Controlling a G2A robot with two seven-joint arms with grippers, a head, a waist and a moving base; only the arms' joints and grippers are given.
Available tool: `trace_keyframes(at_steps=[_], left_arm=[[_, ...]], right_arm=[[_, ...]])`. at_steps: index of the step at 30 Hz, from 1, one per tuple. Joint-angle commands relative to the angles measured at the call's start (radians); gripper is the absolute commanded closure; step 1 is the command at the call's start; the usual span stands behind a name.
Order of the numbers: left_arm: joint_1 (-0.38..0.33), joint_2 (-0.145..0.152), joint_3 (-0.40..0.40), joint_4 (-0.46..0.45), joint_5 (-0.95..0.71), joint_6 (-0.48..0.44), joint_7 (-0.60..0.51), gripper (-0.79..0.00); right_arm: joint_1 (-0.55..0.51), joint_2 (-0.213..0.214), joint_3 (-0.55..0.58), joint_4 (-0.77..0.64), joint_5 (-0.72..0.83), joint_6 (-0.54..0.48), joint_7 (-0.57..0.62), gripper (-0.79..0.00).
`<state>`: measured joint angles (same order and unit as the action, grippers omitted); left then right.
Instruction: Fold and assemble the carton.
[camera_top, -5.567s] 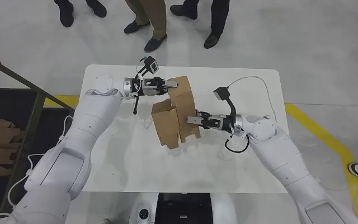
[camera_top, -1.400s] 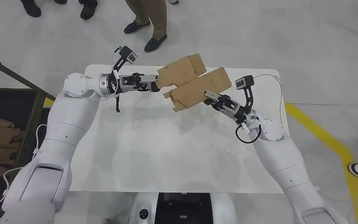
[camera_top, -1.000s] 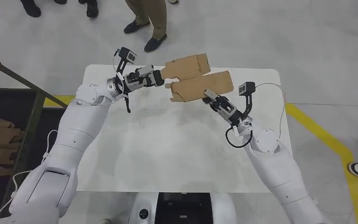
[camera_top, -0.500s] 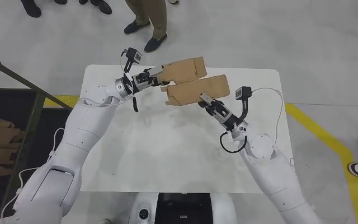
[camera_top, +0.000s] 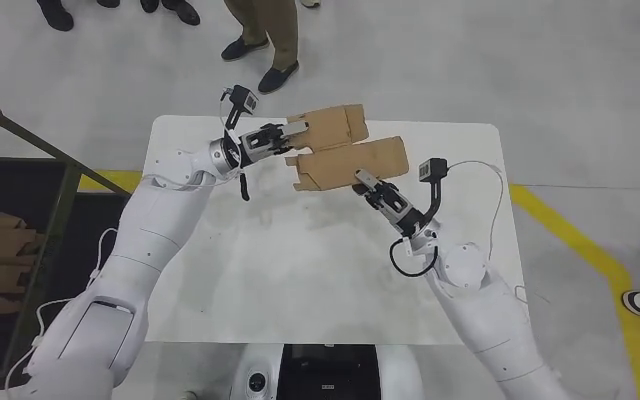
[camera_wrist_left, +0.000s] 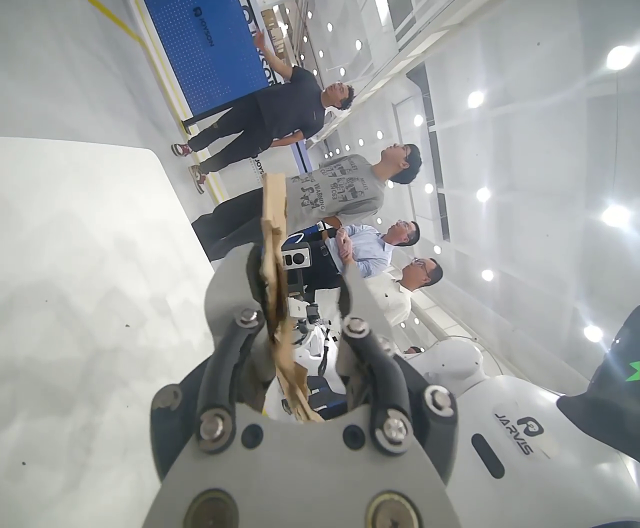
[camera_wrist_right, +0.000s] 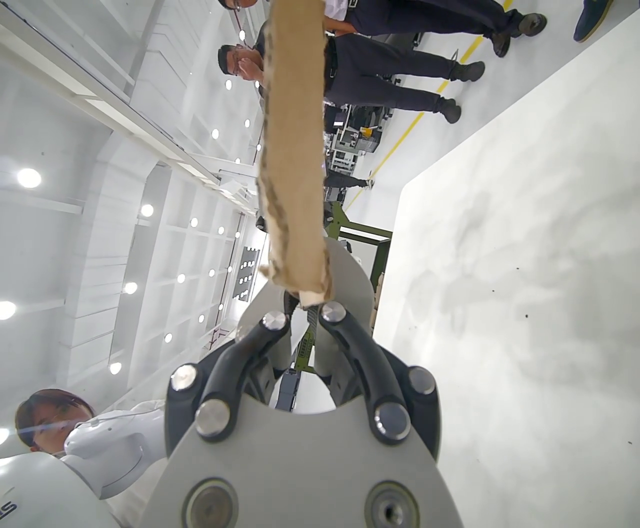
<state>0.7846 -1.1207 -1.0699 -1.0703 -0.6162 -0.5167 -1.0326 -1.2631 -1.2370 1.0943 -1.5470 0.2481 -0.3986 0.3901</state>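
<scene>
A brown cardboard carton, still flattened into two long panels, hangs in the air over the far part of the white table. My left gripper is at the carton's left end. In the left wrist view its fingers stand apart with the thin carton edge lying against one of them and a gap to the other. My right gripper is under the lower panel, shut on the carton edge, as seen between the right gripper fingertips.
Several people stand just past the table's far edge. A white cable runs over the table's far right corner. A yellow floor line runs to the right of the table.
Since the first frame the carton has been turned lengthwise. In the last second it stayed nearly still and the right arm stayed beneath it.
</scene>
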Motion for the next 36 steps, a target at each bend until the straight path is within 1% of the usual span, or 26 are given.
trace_keyframes(at_steps=[1,3,4,5,6,11,14,17,18,21,22,26,28,30,31,34,35,36], left_arm=[[0.001,-0.001,-0.001,0.003,-0.002,0.001,0.001,0.000],[0.002,-0.003,-0.002,0.004,-0.006,0.003,-0.001,0.000],[0.002,-0.004,-0.003,0.005,-0.009,0.005,-0.003,0.000],[0.002,-0.005,-0.003,0.006,-0.016,0.007,-0.006,0.000],[0.002,-0.005,-0.004,0.008,-0.017,0.007,-0.009,0.000],[-0.002,-0.005,-0.028,0.024,-0.056,0.016,-0.039,0.000],[-0.008,0.002,-0.056,0.038,-0.085,0.037,-0.088,0.000],[-0.013,0.010,-0.084,0.052,-0.109,0.064,-0.163,0.000],[-0.017,0.013,-0.090,0.054,-0.110,0.074,-0.196,0.000],[-0.028,0.022,-0.105,0.059,-0.107,0.076,-0.322,0.000],[-0.031,0.025,-0.113,0.067,-0.106,0.076,-0.345,0.000],[-0.025,0.034,-0.129,0.034,-0.110,0.121,-0.392,0.000],[-0.018,0.039,-0.133,0.018,-0.099,0.132,-0.402,0.000],[-0.012,0.041,-0.133,0.005,-0.101,0.140,-0.411,0.000],[-0.011,0.041,-0.130,-0.001,-0.099,0.144,-0.415,0.000],[-0.010,0.041,-0.119,-0.007,-0.091,0.149,-0.420,0.000],[-0.012,0.041,-0.115,-0.006,-0.086,0.149,-0.420,0.000],[-0.014,0.041,-0.112,-0.003,-0.078,0.144,-0.415,0.000]], right_arm=[[-0.003,-0.001,-0.001,-0.001,-0.003,-0.001,-0.002,0.000],[-0.006,-0.002,-0.001,-0.001,-0.010,-0.002,-0.004,0.000],[-0.006,-0.002,-0.002,-0.001,-0.015,-0.003,-0.004,-0.089],[-0.007,-0.003,-0.003,0.000,-0.015,-0.003,-0.005,-0.320],[-0.007,-0.004,-0.003,0.000,-0.014,-0.004,-0.005,-0.785],[-0.008,-0.005,0.023,0.009,0.025,-0.048,-0.009,-0.785],[0.010,-0.002,0.048,0.042,0.060,-0.087,0.043,-0.785],[0.043,0.002,0.069,0.095,0.113,-0.115,0.144,-0.785],[0.057,0.003,0.070,0.108,0.136,-0.127,0.193,-0.785],[0.093,0.006,0.079,0.160,0.208,-0.128,0.318,-0.785],[0.106,0.008,0.081,0.174,0.213,-0.125,0.364,-0.785],[0.143,0.015,0.072,0.205,0.236,-0.106,0.543,-0.785],[0.158,0.016,0.057,0.215,0.273,-0.093,0.642,-0.785],[0.176,0.017,0.046,0.234,0.285,-0.087,0.716,-0.785],[0.183,0.016,0.038,0.241,0.295,-0.086,0.747,-0.785],[0.202,0.013,0.023,0.268,0.309,-0.091,0.781,-0.785],[0.209,0.012,0.019,0.277,0.312,-0.092,0.789,-0.763],[0.214,0.012,0.016,0.285,0.315,-0.093,0.795,-0.674]])
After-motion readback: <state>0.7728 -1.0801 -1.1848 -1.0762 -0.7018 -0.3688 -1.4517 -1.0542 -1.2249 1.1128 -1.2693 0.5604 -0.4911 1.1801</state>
